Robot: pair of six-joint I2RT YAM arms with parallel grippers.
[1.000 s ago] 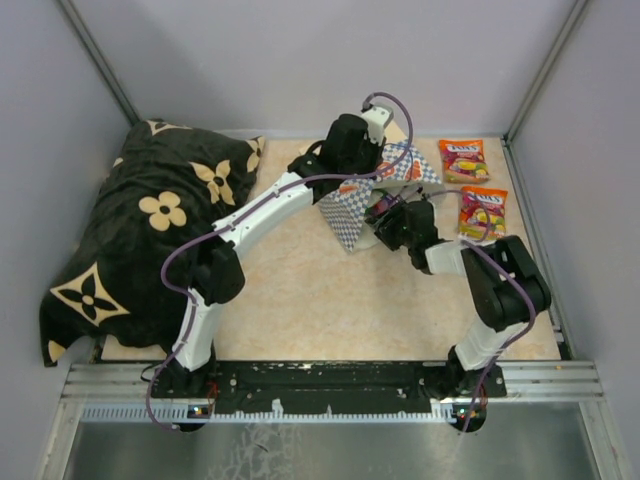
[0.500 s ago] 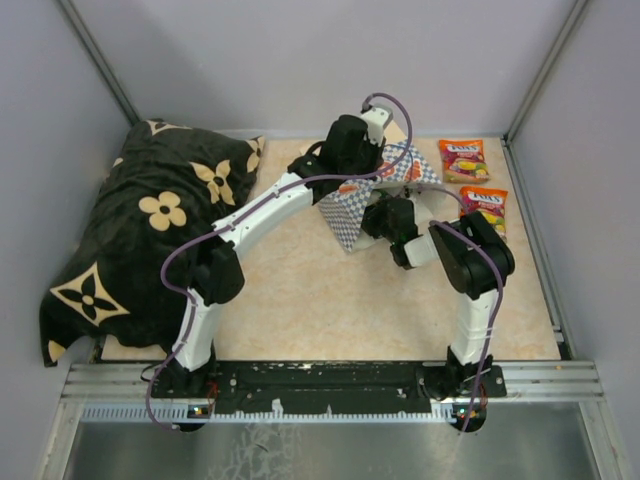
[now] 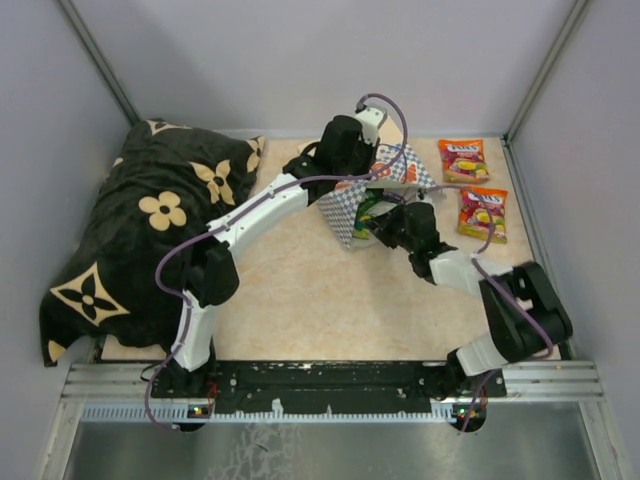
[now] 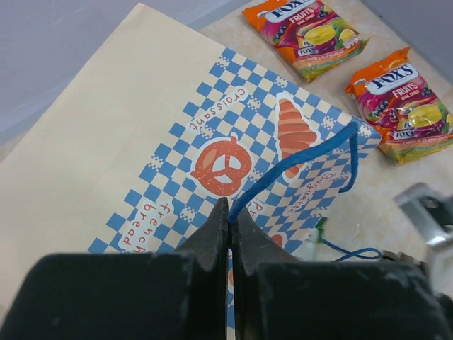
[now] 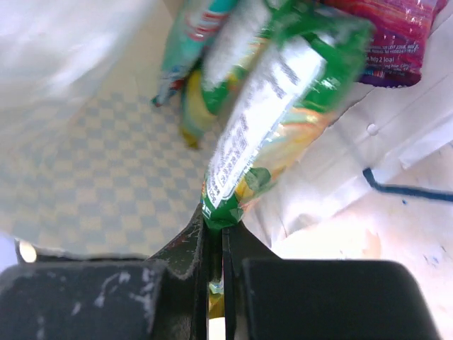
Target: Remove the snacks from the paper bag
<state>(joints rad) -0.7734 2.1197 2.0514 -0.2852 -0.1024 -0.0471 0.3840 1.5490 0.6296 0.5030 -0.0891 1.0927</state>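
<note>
Currently: the small cream paper gift bag with a blue-and-white checkered band (image 4: 127, 134) sits tilted on the beige tabletop (image 3: 300, 290), its mouth facing the right gripper (image 5: 214, 230).

Left gripper (image 4: 228, 212): jaws pressed together on the bag's thin blue cord handle (image 4: 297, 159), which runs from the fingertips up to the bag's rim.

Right gripper: jaws pinched tight on the end seam of a glossy green candy packet (image 5: 269, 120) at the bag's mouth. The packet is motion-blurred in the right wrist view, and its white printed back faces the camera. From above, a sliver of green shows between the bag and the gripper.

Deeper inside the bag, behind the green packet: a teal glossy packet (image 5: 191, 42) and a purple glossy packet (image 5: 389, 35), both only partly visible.

Outside the bag, on its right as seen from above: two flat orange "FOX'S" packets, one farther from the arm bases (image 3: 463, 160) and one nearer (image 3: 483, 212). They lie just beside each other and apart from the bag.

Left of the bag, well apart: a black cushion with cream flower motifs (image 3: 150, 230).
</note>
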